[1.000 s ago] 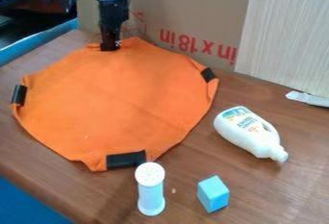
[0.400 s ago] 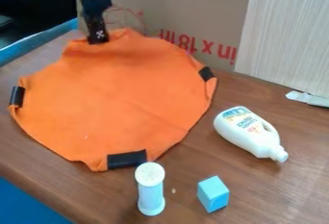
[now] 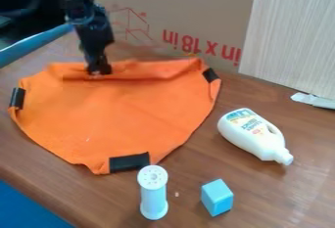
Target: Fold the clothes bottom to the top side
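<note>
Pulled toward the near side w/ the pincer (image 3: 98, 70) since the prev. frames: far edge of the soft, flat orange cloth (image 3: 124, 119), which reached up near the cardboard & now lies folded over in a low ridge running L to R. Pincer, black w/ 2 fingers, has come down w/ it & is clenched on the cloth at that ridge, L of its middle, arm hanging in from upper L. Rest of cloth lies spread on the brown wooden surface (image 3: 262, 202), L & centre of view, w/ 3 short black strips on its rim: one at L, one at upper R, one at the near edge.

Just by the near strip stands a white cylindrical shaker (image 3: 154, 197), upright, white lid full of holes (can't tell if it touches the cloth). R of it, a small light-blue block (image 3: 216, 197). White plastic bottle w/ handle & label (image 3: 252, 131) lies on its side R of the cloth, cap toward lower R. Behind: brown cardboard (image 3: 177, 7) w/ red print, plus a pale wood-grain panel (image 3: 288, 36) against it, R side.
</note>
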